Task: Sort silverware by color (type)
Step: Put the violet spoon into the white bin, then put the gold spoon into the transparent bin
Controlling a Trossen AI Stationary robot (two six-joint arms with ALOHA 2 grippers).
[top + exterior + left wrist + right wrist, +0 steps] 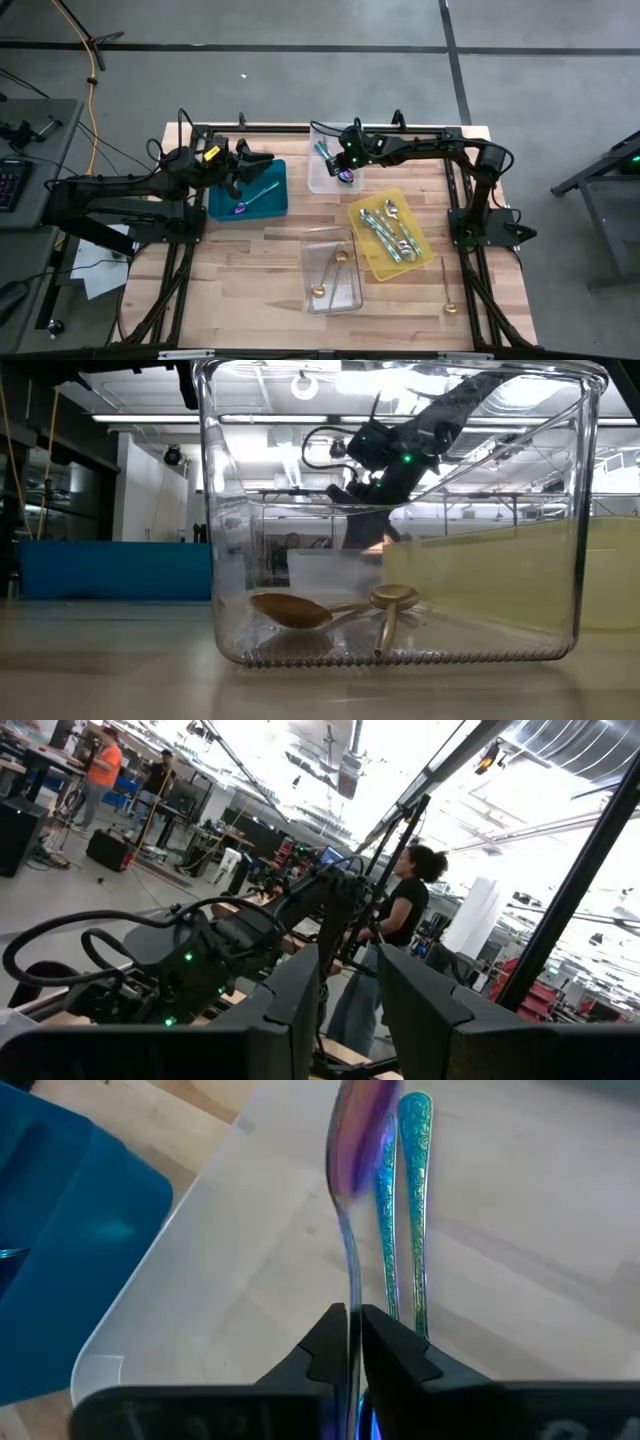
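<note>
Wooden table: right gripper [354, 1342] pinches a purple spoon [358, 1140] lengthwise over the white tray [200, 1270]; left gripper [348, 1010] waits half-open.

We are looking at a grey concrete floor [300, 22] crossed by dark seams, with a desk [30, 150] standing nearby. Ceiling lights [150, 418] are glowing overhead, and a person [400, 920] is standing among workbenches.

hidden: iridescent spoon [352, 1190] handle end, pinched inside right claw [354, 1342] | cut off: left claw [345, 1010] tips at frame edge | too small: yellow tray [390, 235] silverware, perhaps five pieces
</note>
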